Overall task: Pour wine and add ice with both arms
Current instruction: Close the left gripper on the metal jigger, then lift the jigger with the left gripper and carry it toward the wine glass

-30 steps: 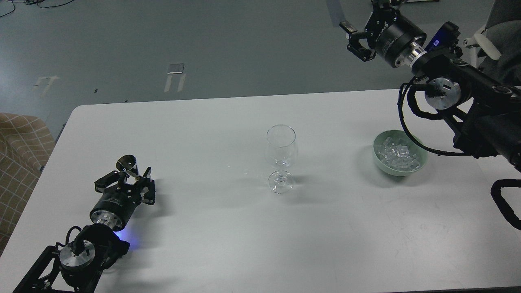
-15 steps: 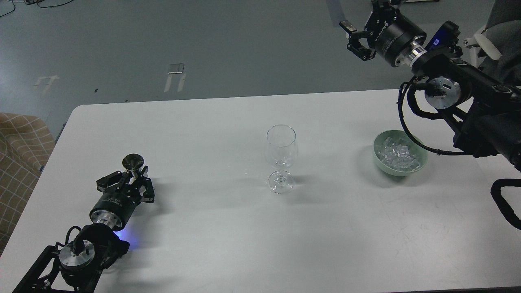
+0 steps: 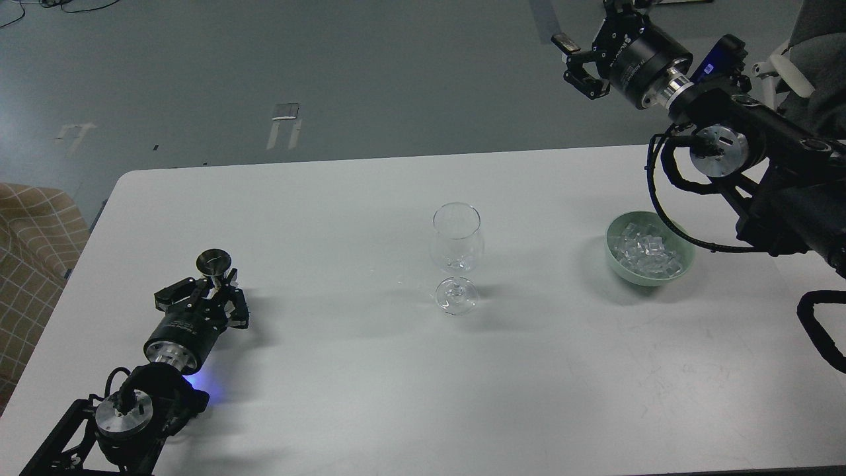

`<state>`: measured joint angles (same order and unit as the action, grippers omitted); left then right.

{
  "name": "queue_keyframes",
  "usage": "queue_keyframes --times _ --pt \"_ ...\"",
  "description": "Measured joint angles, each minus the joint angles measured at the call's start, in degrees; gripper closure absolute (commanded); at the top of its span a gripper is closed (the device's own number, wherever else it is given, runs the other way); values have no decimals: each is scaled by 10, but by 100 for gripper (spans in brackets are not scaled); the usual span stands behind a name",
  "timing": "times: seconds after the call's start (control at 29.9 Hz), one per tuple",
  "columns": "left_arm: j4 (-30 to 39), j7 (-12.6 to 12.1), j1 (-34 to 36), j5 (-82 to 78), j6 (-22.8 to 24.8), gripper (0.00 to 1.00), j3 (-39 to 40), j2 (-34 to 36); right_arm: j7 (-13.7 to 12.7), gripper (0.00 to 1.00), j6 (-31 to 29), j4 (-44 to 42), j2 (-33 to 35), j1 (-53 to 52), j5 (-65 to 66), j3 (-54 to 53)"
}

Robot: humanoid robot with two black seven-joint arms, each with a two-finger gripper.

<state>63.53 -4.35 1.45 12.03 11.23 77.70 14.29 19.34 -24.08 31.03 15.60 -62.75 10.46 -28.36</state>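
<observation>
A clear wine glass stands upright at the table's middle; I cannot make out any wine in it. A pale green bowl at the right holds several clear ice cubes. My left gripper lies low over the table at the front left, shut on a small silver metal cup that stands about upright, well left of the glass. My right gripper is open and empty, raised high beyond the table's far edge, above and behind the bowl.
The white table has its far edge behind the glass. A checked cushion sits off the table's left edge. My right arm's cables hang just behind the bowl.
The metal cup in my left gripper has turned from tilted to about upright, and the gripper has closed further. The right gripper has barely moved.
</observation>
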Motion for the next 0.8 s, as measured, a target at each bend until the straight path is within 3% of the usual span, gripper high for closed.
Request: queue_keyframes --times 0.23,0.8 --pt "11 -2 13 0 1 95 -1 -12 0 0 0 0 0 0 0 0" --pt "78 -30 29 0 -67 95 -4 17 2 0 6 -2 41 58 1 14"
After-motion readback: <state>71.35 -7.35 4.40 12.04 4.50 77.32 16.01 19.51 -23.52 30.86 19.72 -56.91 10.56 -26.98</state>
